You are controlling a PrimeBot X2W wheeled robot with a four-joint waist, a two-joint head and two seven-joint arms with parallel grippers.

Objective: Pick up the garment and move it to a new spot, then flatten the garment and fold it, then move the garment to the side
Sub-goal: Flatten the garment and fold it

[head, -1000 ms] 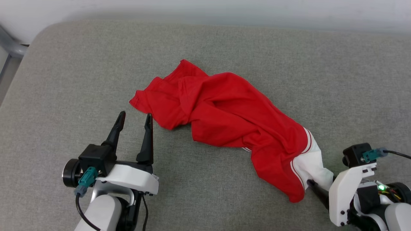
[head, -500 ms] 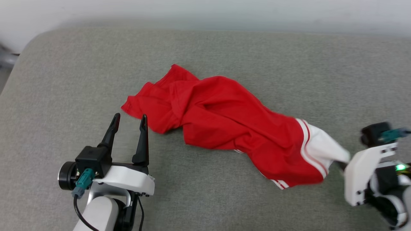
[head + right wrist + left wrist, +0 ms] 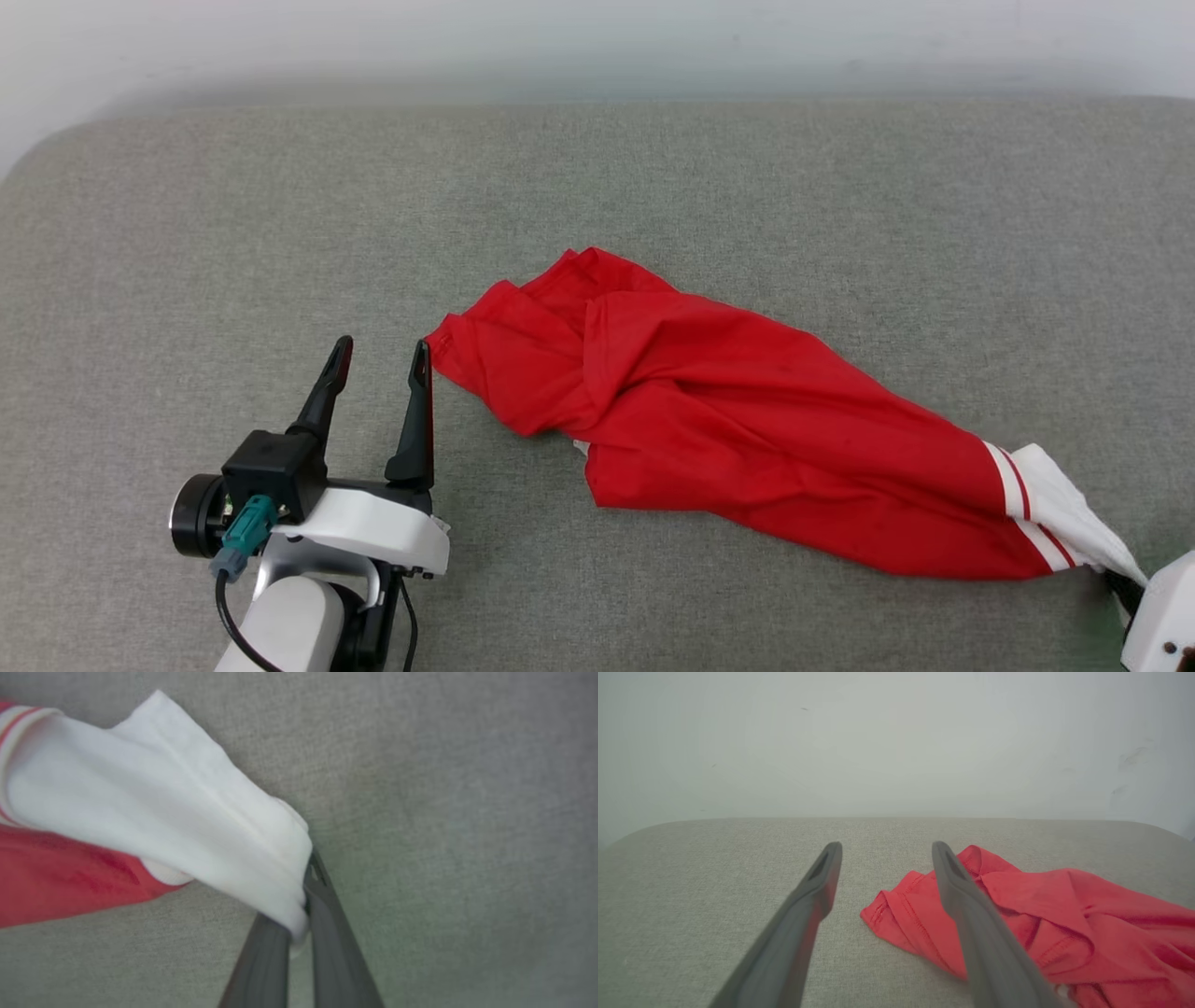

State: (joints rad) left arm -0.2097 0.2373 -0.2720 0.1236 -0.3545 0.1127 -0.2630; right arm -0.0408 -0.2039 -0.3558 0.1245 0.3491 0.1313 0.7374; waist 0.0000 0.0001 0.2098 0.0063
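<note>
The garment (image 3: 738, 429), a red jersey with a white striped sleeve, lies stretched out in a long bunch across the grey cushion, lettering hidden. My right gripper (image 3: 301, 914) is shut on the white sleeve (image 3: 159, 812); in the head view that gripper (image 3: 1125, 590) sits at the lower right edge, pulling the sleeve end (image 3: 1064, 523) taut. My left gripper (image 3: 378, 359) stands open at the lower left, its right fingertip just beside the garment's red hem corner (image 3: 896, 910). Nothing lies between its fingers (image 3: 817, 891).
The grey cushioned surface (image 3: 233, 233) spreads wide on all sides, with its rounded left corner at the far left and a pale wall (image 3: 597, 37) behind it.
The right gripper has dragged the sleeve rightward and the garment has stretched out long behind it. The head camera has shifted too. The left gripper stays open in the same pose.
</note>
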